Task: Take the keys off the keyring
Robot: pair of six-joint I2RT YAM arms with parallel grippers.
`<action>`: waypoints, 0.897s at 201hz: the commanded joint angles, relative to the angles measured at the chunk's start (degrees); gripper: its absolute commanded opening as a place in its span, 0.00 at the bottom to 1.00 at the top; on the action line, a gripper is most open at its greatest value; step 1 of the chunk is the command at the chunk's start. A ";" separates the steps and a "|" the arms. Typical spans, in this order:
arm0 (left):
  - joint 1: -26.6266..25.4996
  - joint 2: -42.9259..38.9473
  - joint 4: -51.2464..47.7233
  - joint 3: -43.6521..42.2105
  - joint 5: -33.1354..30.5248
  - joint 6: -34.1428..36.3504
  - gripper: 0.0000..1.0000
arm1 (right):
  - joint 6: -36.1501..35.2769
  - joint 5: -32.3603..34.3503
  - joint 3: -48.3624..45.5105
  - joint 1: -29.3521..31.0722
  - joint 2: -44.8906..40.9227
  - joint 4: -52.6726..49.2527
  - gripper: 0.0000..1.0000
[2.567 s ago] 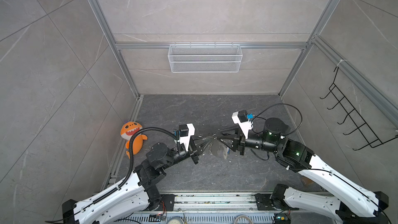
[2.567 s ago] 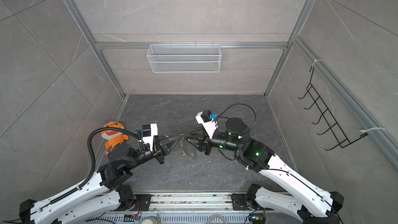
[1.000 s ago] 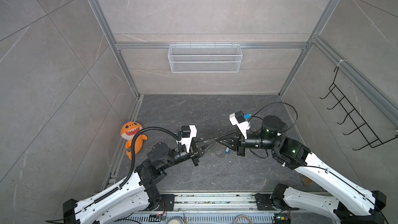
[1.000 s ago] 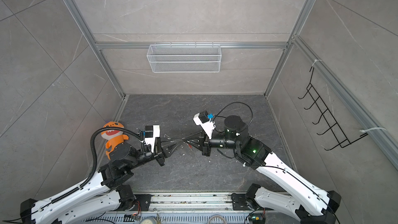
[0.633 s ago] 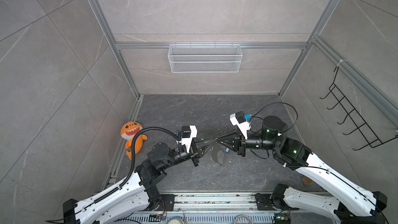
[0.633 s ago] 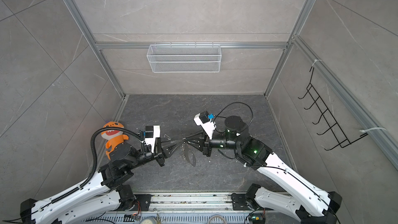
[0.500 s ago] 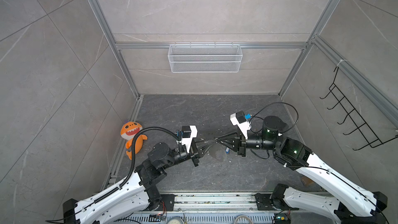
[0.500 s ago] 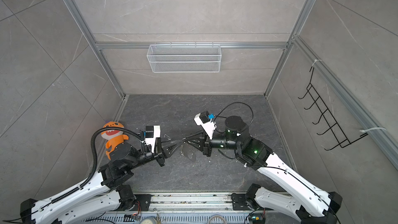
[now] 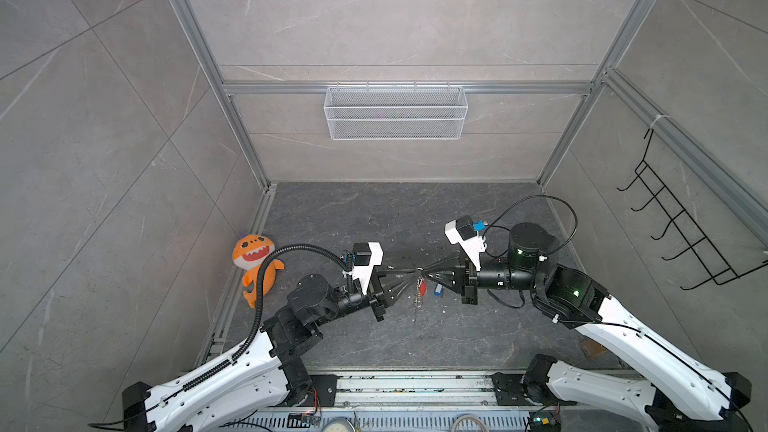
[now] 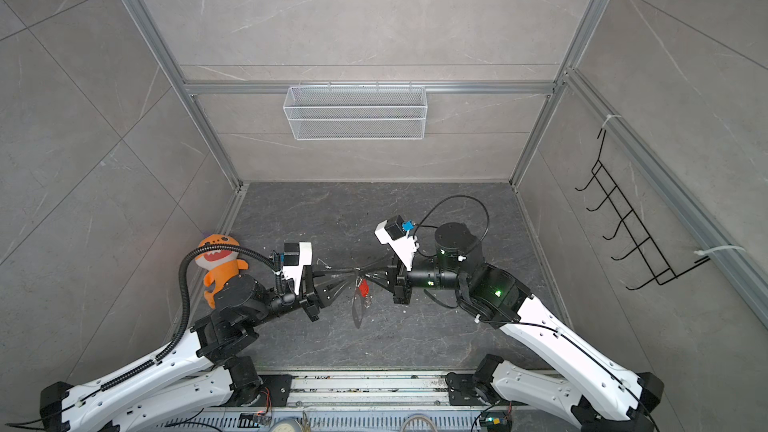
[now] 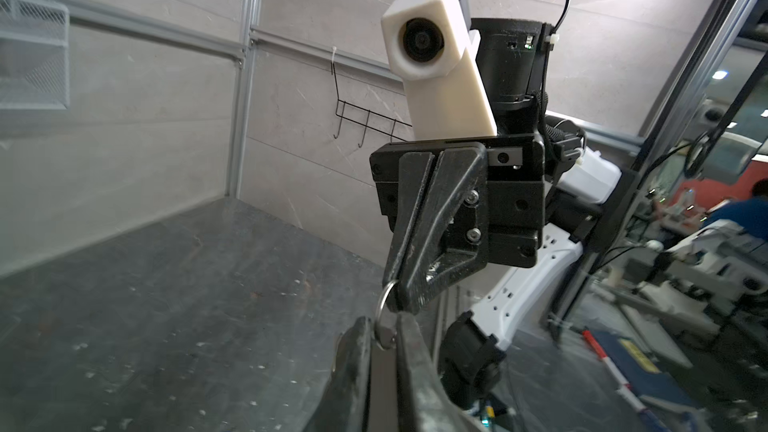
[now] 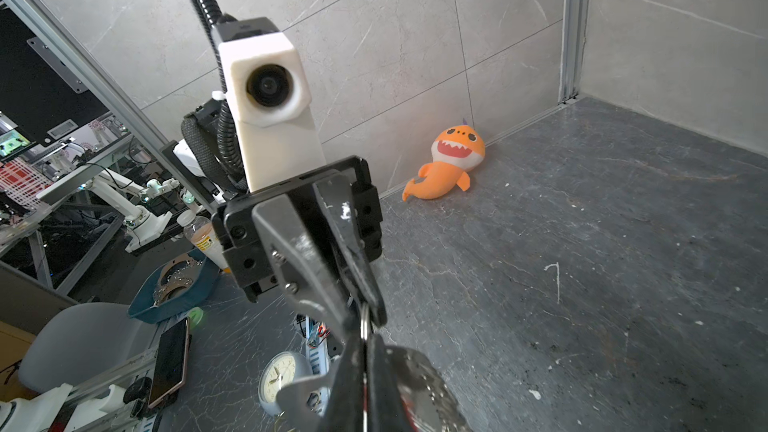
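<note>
My two grippers meet tip to tip above the floor's middle. The right gripper [image 9: 428, 274] [image 12: 368, 338] is shut on the keyring's thin silver ring [image 11: 383, 297] [image 12: 364, 322]. The left gripper [image 9: 411, 274] [image 11: 382, 322] has its jaws a little apart, with the ring's lower part between the tips. A red-tagged key [image 9: 422, 286] [image 10: 363, 288] hangs from the ring, and the grey fob [image 10: 356, 311] dangles below it. A blue-tagged key [image 9: 437, 289] lies on the floor under the right gripper's fingers, apart from the ring.
An orange plush toy [image 9: 255, 259] [image 12: 451, 160] lies against the left wall. A white wire basket [image 9: 395, 112] hangs on the back wall and a black hook rack [image 9: 681, 234] on the right wall. The dark floor [image 9: 415, 218] stretches behind the grippers.
The left jaws have parted slightly around the ring. The hanging fob has swung and now shows almost edge-on. Both arms have hardly moved.
</note>
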 commanded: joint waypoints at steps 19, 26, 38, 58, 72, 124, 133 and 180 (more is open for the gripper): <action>-0.12 -2.18 -9.04 4.52 -0.42 1.09 0.32 | -4.43 0.94 6.60 -0.27 1.94 -11.25 0.00; -0.11 -2.17 -11.80 5.63 -0.37 1.39 0.32 | -5.35 0.80 7.48 -0.25 2.50 -13.35 0.00; -0.07 -1.73 -16.49 7.63 0.41 1.57 0.32 | -6.49 0.88 8.89 -0.27 3.43 -16.21 0.00; -0.02 -0.53 -22.35 10.87 3.13 2.17 0.32 | -8.42 0.43 11.02 -0.30 5.14 -20.88 0.00; -0.01 0.79 -26.38 13.32 5.30 3.02 0.32 | -9.65 0.10 12.27 -0.25 6.08 -23.49 0.00; 0.06 6.00 -35.83 18.78 11.64 5.21 0.25 | -13.38 -2.12 15.46 -0.26 8.19 -30.30 0.00; 0.06 6.36 -36.32 19.16 12.21 5.31 0.23 | -14.03 -2.55 15.86 -0.25 8.60 -31.16 0.00; 0.15 8.05 -38.96 21.12 14.39 6.18 0.23 | -16.55 -4.16 18.33 -0.16 10.00 -35.13 0.00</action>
